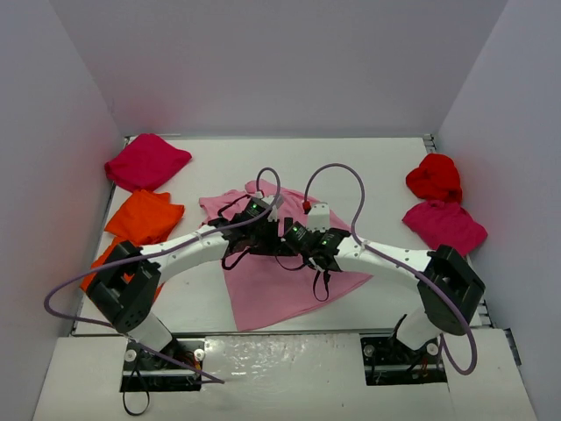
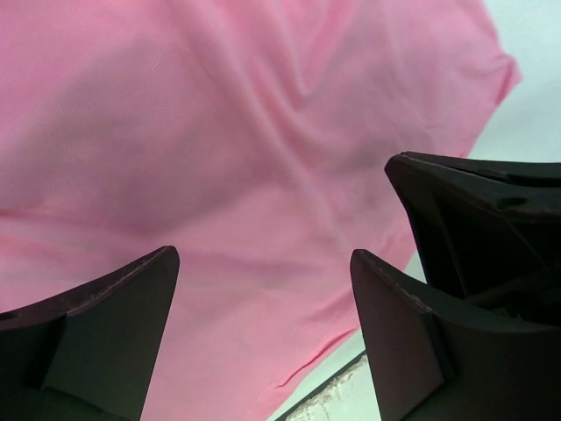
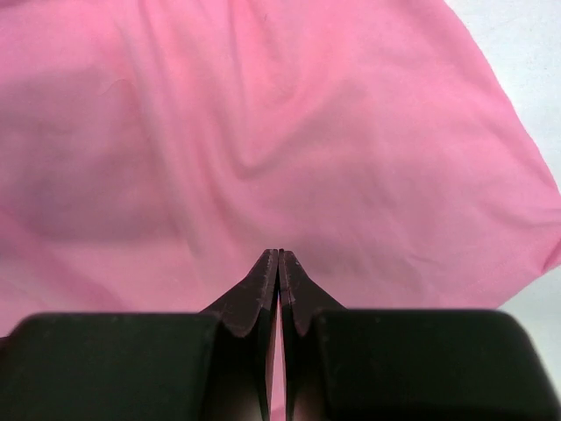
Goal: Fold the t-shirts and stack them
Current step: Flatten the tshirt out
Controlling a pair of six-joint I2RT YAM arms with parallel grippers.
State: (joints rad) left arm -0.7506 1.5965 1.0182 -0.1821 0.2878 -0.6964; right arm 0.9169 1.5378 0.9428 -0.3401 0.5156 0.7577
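Top external: I count one pink t-shirt (image 1: 280, 294), two magenta (image 1: 146, 162), two orange (image 1: 145, 215), one red (image 1: 434, 175); left pincer (image 2: 263, 256) agape, right pincer (image 3: 278, 254) closed.

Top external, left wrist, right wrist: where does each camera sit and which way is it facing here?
Top external: high behind the robot, looking down at the table; left arm and right arm show whole.
Left wrist: on the left arm, looking down at the light pink t-shirt; open left gripper frames it.
Right wrist: on the right arm, looking down at the same shirt; shut right gripper shows.
Shared: all three see the light pink t-shirt.
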